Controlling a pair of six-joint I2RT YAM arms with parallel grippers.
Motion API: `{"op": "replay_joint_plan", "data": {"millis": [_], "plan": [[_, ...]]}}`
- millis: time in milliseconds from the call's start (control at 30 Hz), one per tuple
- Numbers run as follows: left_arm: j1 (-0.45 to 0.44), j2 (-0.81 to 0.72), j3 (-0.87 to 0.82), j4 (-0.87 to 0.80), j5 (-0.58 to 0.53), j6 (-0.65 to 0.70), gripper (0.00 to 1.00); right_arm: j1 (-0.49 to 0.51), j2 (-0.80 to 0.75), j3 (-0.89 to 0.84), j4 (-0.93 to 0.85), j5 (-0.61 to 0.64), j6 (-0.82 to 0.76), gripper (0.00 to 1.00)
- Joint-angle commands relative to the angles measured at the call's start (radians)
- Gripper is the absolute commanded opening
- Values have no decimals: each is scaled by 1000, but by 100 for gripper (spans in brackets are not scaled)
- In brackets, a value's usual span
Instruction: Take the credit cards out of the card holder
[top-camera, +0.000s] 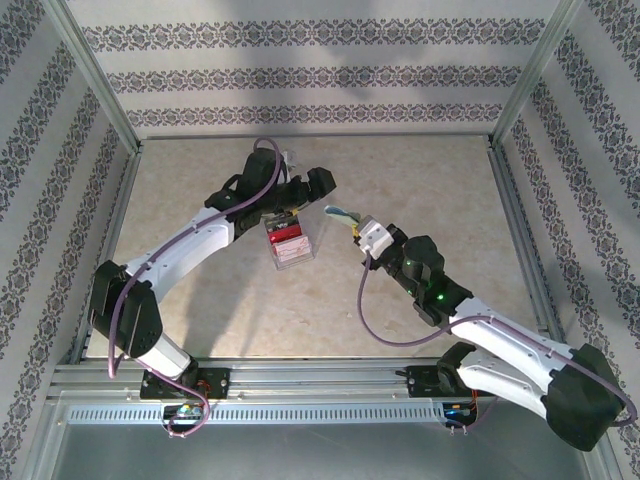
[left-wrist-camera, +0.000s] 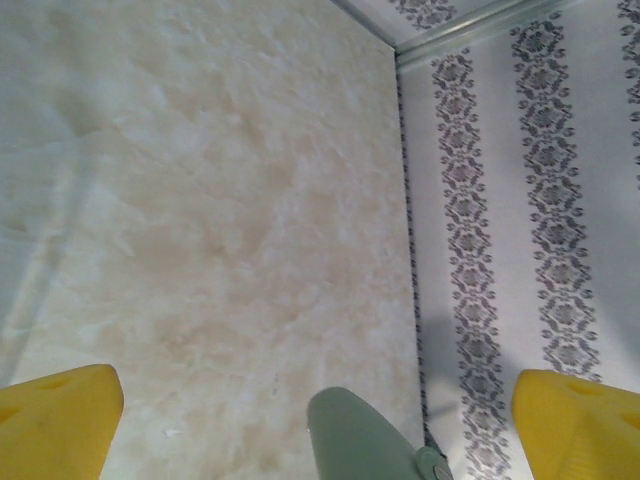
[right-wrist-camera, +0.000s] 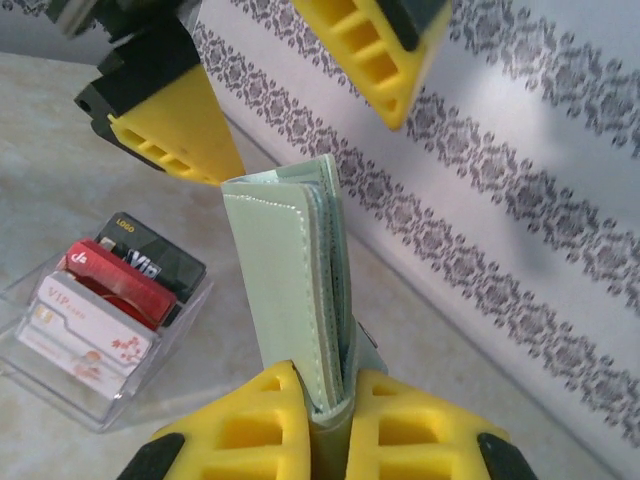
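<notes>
The right tool (right-wrist-camera: 303, 425) is closed tight on one end of the card holder (right-wrist-camera: 285, 270), with a yellow finger (right-wrist-camera: 245, 430) pressing on each side of it. The holder is a pale green-blue wallet, folded shut and held up off the desk (right-wrist-camera: 60, 190). Thin layered edges show along its open side, but I cannot tell whether any of them are cards. From above, the holder (top-camera: 340, 212) sticks out of the right tool (top-camera: 355, 226) toward the far left, just right of the middle of the desk (top-camera: 420, 180).

The left tool (right-wrist-camera: 280, 90) hangs with its jaws spread wide and nothing gripped between them. It sits just beyond the free end of the holder and above the clear tray (right-wrist-camera: 30, 375). In its own wrist view, the left tool (left-wrist-camera: 320, 425) has its yellow fingers (left-wrist-camera: 55, 415) at opposite sides of the picture.

The clear tray (top-camera: 298, 262) stands on the desk to the left of the holder. In it, three credit cards (right-wrist-camera: 115, 285) lean one behind another. The first is white, marked VIP, with red blossoms. Behind it is a red one, then a dark one with pale lettering.
</notes>
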Motion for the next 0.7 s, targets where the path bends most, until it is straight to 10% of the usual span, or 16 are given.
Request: {"op": "replay_joint_plan", "data": {"millis": [0, 667], "plan": [[14, 39, 37, -52, 119, -43, 100, 9, 9, 6, 125, -26, -112, 0], [4, 109, 50, 58, 334, -136, 68, 28, 142, 53, 235, 12, -205, 0]]}}
